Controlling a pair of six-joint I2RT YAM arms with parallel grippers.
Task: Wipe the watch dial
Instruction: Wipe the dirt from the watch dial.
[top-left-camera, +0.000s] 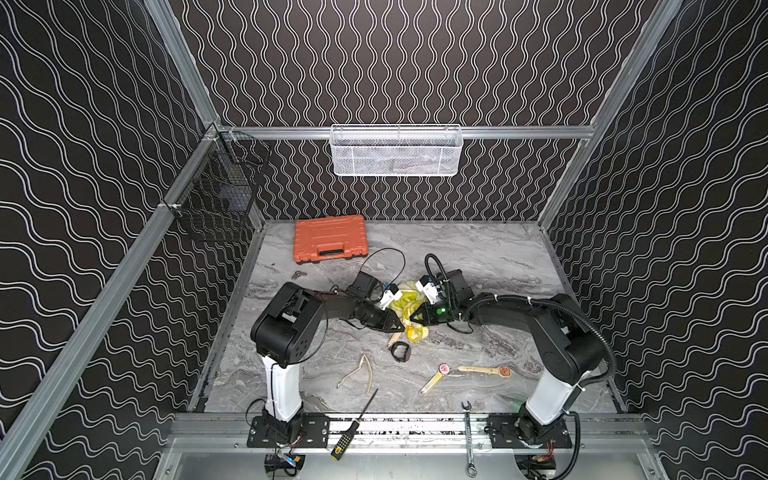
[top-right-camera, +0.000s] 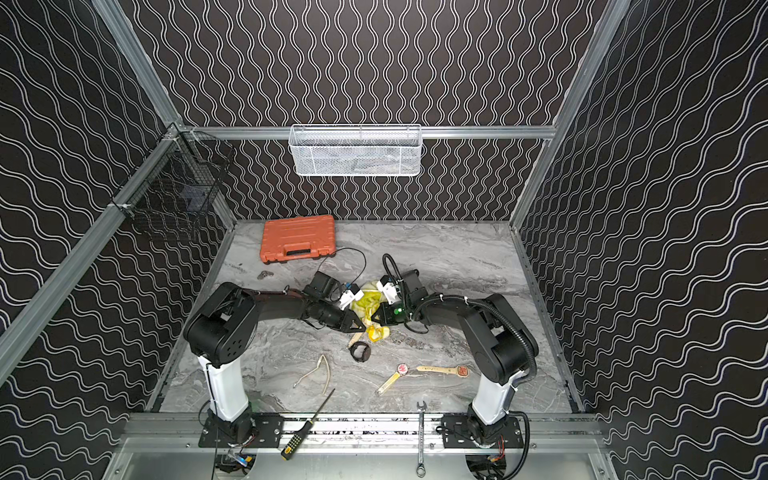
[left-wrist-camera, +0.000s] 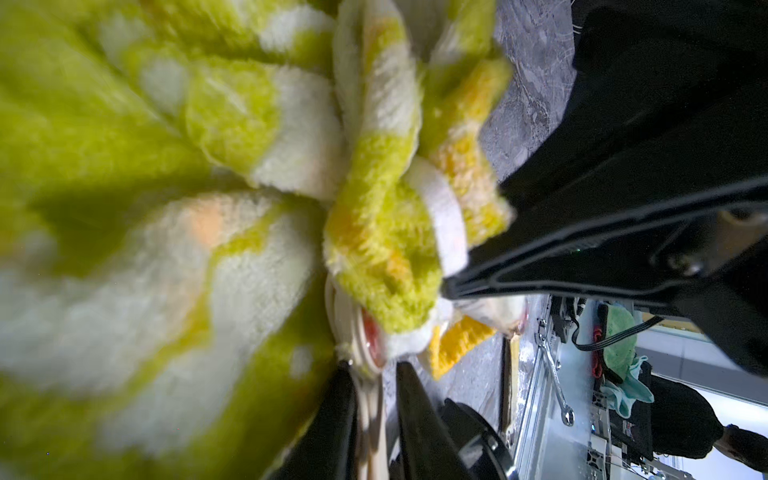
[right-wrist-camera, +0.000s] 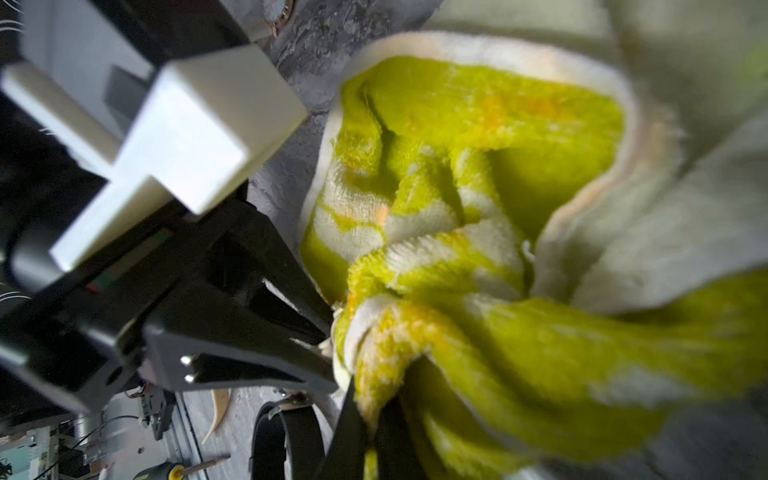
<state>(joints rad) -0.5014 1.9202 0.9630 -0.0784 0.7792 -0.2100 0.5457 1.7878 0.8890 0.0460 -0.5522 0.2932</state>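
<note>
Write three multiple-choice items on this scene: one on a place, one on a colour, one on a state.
1. Where on the table is the case?
A. far left corner
B. near right corner
C. middle
2. What colour is the cloth?
A. blue
B. yellow-green and white
C. red
3. How is the right claw?
A. wide open
B. shut on the cloth
C. shut on nothing

Answers:
1 A: both top views show it at the far left.
2 B: both wrist views show those colours.
3 B: the right wrist view shows its jaws pinching a fold.
</note>
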